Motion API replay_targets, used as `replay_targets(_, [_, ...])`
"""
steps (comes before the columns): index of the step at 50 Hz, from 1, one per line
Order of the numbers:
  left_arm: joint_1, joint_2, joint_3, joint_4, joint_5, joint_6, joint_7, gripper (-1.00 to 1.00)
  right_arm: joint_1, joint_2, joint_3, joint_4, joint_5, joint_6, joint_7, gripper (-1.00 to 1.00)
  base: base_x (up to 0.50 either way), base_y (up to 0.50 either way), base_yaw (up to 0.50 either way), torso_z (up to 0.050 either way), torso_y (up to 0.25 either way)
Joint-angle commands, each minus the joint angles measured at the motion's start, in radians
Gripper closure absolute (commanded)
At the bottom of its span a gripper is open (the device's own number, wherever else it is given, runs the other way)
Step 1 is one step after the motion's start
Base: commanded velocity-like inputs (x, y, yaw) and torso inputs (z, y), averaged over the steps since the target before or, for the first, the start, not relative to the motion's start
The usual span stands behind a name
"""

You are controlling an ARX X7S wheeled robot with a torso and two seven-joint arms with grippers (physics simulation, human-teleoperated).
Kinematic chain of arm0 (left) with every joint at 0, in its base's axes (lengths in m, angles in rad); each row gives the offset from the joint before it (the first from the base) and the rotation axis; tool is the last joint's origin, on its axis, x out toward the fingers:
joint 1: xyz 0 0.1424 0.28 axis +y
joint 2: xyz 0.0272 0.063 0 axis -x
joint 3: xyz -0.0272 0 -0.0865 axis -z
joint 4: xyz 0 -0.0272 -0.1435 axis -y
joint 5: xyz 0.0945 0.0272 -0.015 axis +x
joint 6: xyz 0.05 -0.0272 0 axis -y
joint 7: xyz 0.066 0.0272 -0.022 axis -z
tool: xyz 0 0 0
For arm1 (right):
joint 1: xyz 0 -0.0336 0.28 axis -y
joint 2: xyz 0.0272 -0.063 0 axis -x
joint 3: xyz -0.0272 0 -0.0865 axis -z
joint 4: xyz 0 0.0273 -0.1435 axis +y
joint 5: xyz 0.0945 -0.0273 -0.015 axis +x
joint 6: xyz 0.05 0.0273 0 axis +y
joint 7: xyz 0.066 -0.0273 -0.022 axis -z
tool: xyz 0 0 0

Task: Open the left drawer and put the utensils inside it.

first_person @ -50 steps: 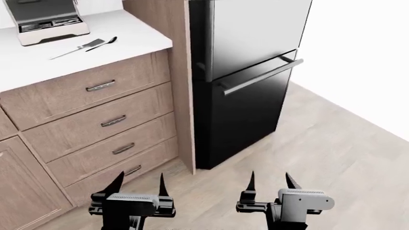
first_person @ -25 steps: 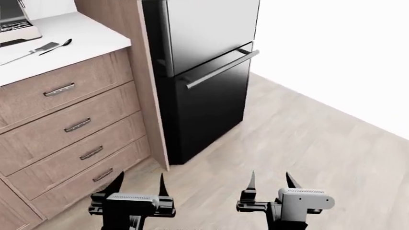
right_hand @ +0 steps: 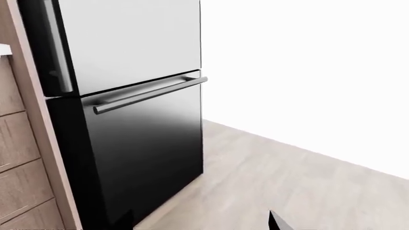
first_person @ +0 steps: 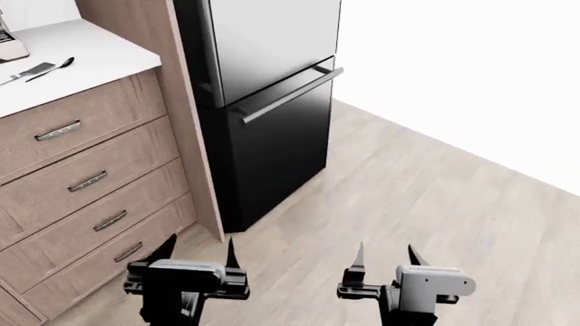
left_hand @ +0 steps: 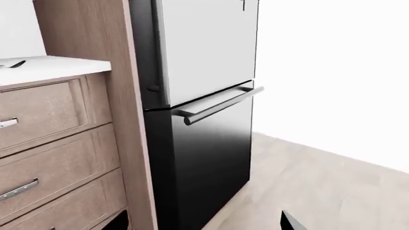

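The utensils lie on the white countertop [first_person: 81, 61] at the head view's far upper left: a slotted spatula [first_person: 27, 72] and, beside it, a black spoon [first_person: 51, 69]. The spoon's tip [left_hand: 16, 64] also shows in the left wrist view. Under the counter is a stack of several wood-grain drawers; the top one [first_person: 81, 122] has a dark bar handle and is closed. I cannot tell which one is the left drawer. My left gripper [first_person: 200, 248] and right gripper [first_person: 386, 254] hover low over the floor, both open and empty, far from the counter.
A black fridge [first_person: 263, 81] with a pull-out drawer and long bar handle [first_person: 290, 95] stands right of a wood side panel [first_person: 186, 136]. A grill-like appliance's corner [first_person: 9, 42] sits on the counter. Light wood floor [first_person: 435, 190] stretches to the right.
The head view has swung right. The counter, utensils and drawers slid toward the left edge and the grill-like appliance is nearly out of frame. The left gripper has risen a little; the right one nearly keeps its pose.
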Motion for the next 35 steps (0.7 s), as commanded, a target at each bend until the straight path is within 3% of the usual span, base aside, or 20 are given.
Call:
replay_targets(1, [-0.316, -0.089, -0.183, 0.592, -0.476, -0.827, -0.133, -1.0, 0.011, 0.02, -0.009, -0.058, 0.011, 0.098, 0.018, -1.0, 0.0, 0.0, 0.0, 0.0, 0.0])
replay_targets(3, [-0.616, 0.008, -0.457, 0.592, -0.776, -1.127, -0.346, -1.0, 0.019, 0.029, -0.008, -0.077, 0.042, 0.15, 0.006, -1.0, 0.0, 0.0, 0.0, 0.0, 0.0])
replay_targets(4, [-0.757, 0.002, -0.493, 0.5, -0.926, -1.277, -0.496, -1.0, 0.022, 0.034, -0.007, -0.098, 0.055, 0.177, 0.005, -1.0, 0.0, 0.0, 0.0, 0.0, 0.0])
replay_targets(5, [-0.769, -0.008, -0.49, 0.486, -1.076, -1.42, -0.594, -1.0, 0.022, 0.035, -0.007, -0.099, 0.055, 0.177, 0.005, -1.0, 0.0, 0.0, 0.0, 0.0, 0.0])
replay_targets(7, [-1.069, -0.094, -0.31, 0.3, -1.376, -1.419, -0.843, -1.0, 0.036, 0.043, -0.013, -0.129, 0.078, 0.239, 0.0, -1.0, 0.0, 0.0, 0.0, 0.0, 0.0])
replay_targets(9, [-1.182, -0.107, -0.261, 0.193, -1.503, -1.39, -0.912, -1.0, 0.047, 0.05, -0.008, -0.162, 0.1, 0.285, 0.005, -1.0, 0.0, 0.0, 0.0, 0.0, 0.0])
replay_targets(12, [-1.36, -0.12, -0.169, 0.072, -1.466, -1.411, -0.877, -1.0, 0.052, 0.057, -0.002, -0.188, 0.106, 0.305, 0.015, -1.0, 0.0, 0.0, 0.0, 0.0, 0.0])
replay_targets(15, [-1.434, -0.118, -0.13, -0.027, -1.466, -1.396, -0.859, -1.0, 0.055, 0.061, 0.005, -0.201, 0.114, 0.32, 0.024, -1.0, 0.0, 0.0, 0.0, 0.0, 0.0])
replay_targets(22, [-1.67, -0.148, 0.074, -0.246, -1.123, -1.333, -0.526, -1.0, 0.053, 0.048, 0.004, -0.164, 0.107, 0.282, 0.024, -1.0, 0.0, 0.0, 0.0, 0.0, 0.0])
replay_targets(29, [-1.716, -0.152, 0.134, -0.328, -1.037, -1.275, -0.445, -1.0, 0.048, 0.051, 0.004, -0.166, 0.111, 0.264, 0.018, -1.0, 0.04, 0.03, 0.0, 0.0, 0.0])
replay_targets(35, [-1.75, -0.153, 0.155, -0.371, -1.014, -1.258, -0.408, -1.0, 0.043, 0.056, -0.008, -0.171, 0.099, 0.247, 0.013, -1.0, 0.0, 0.0, 0.5, 0.0, 0.0])
